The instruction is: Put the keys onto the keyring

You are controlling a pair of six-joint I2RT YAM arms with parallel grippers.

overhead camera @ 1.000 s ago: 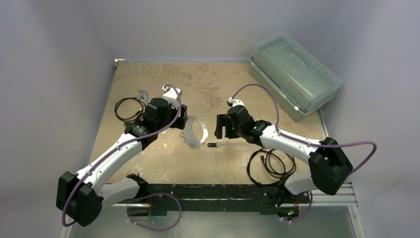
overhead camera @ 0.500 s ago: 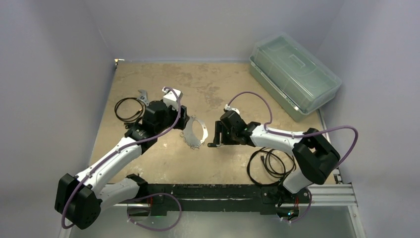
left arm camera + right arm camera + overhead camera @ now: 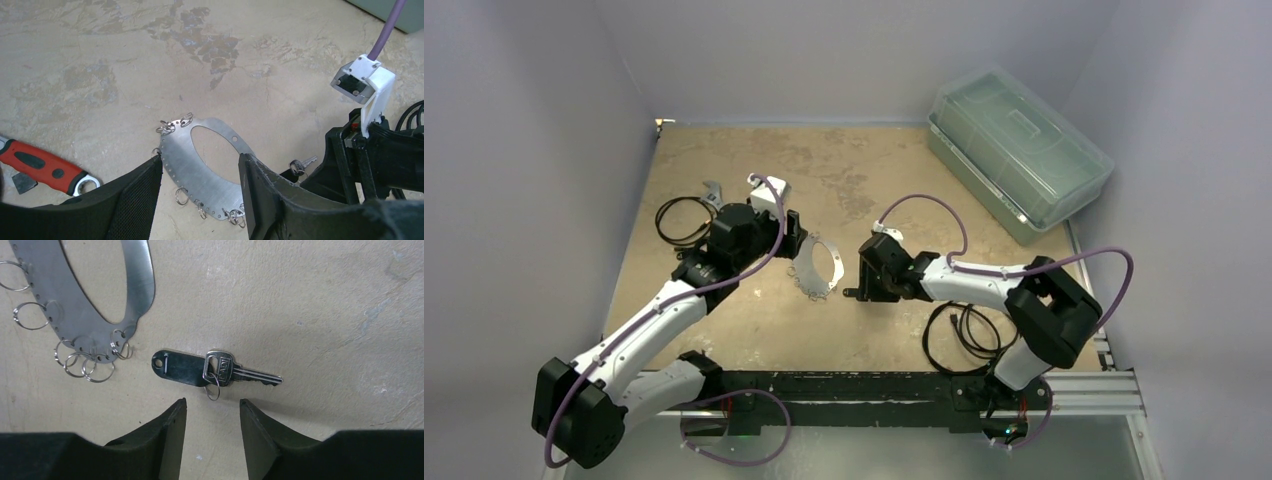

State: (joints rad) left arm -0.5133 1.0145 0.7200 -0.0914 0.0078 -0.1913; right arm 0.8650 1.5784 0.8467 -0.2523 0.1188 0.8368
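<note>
From above, I see the keys only as a dark speck at the right hand, too small to read. On the left wrist camera the key shows clearly beside that hand, with only part of the tag hidden. The left hand blocks the keyring's near rim, and the wrench runs off the left edge.

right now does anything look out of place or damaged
Nothing looks damaged. The small silver key with a black tag lies loose beside the flat silver keyring plate, and the tan tabletop is stained.
</note>
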